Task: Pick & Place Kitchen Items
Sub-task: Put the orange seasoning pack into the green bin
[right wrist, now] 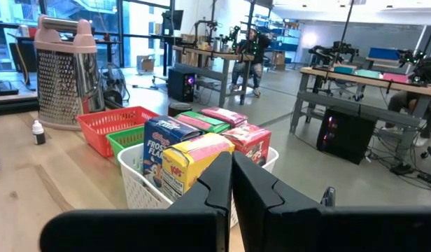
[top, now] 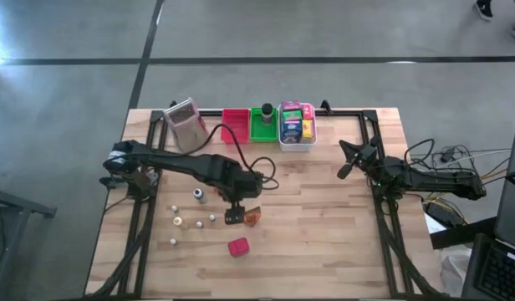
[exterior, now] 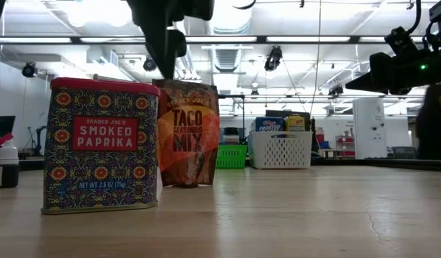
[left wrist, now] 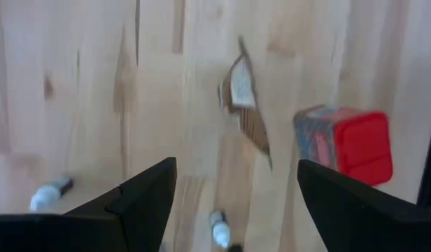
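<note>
Hovering open-jawed, left pincer (left wrist: 233, 203) over taco seasoning packet (top: 252, 216) standing on the counter (top: 324, 242). Waiting shut at the right edge, right pincer (top: 344, 171). Boxes already sitting in white basket (top: 296, 145); paprika tin (top: 238, 247) and small bottles (top: 196, 221) probably remaining.

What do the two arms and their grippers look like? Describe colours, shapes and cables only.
Both arms are dark, slim and jointed. The left arm has a black cable looping off it, and the left gripper has two broad, black, wedge-shaped fingers. The right arm trails thin cables, and the right gripper has blocky black fingers.
</note>
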Tool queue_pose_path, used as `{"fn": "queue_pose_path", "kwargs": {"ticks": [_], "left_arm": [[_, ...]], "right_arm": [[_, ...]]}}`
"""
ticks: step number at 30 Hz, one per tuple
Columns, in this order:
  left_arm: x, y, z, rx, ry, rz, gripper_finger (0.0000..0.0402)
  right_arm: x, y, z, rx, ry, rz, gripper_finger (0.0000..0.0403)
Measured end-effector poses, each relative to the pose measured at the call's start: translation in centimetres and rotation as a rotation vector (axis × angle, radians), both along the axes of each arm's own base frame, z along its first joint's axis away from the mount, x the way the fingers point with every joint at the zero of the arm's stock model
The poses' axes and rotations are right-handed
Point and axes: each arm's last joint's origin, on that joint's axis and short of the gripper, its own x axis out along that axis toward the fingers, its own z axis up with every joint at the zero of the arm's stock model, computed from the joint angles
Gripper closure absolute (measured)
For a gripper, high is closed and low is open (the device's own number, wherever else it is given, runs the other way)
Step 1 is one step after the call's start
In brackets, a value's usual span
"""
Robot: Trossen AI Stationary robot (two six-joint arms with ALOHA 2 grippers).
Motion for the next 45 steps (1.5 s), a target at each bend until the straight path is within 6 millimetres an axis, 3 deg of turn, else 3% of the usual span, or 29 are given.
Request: {"fn": "queue_pose_path", "kwargs": {"ticks": [6, 14, 21, 28, 45], "left_arm": [[0.7, -0.5, -0.7, -0.036, -0.078, -0.025, 0.0099], [1.2, -0.7, -2.9, -0.113, -0.124, -0.057, 0.0099], [1.1, -0.3, -5.2, -0.069, -0.106, -0.057, 0.0099], [1.5, 0.1, -5.3, -0.024, -0.157, -0.082, 0.0103], [1.5, 0.1, -5.4, -0.027, -0.152, -0.074, 0.0231]], "right_arm": [[0.0, 0.0, 0.0, 0.000, 0.000, 0.000, 0.0394], [0.0, 0.0, 0.0, 0.000, 0.000, 0.000, 0.0394], [0.0, 0.0, 0.0, 0.000, 0.000, 0.000, 0.0394], [0.0, 0.0, 0.0, 0.000, 0.000, 0.000, 0.0394], [0.0, 0.0, 0.0, 0.000, 0.000, 0.000, 0.0394]]}}
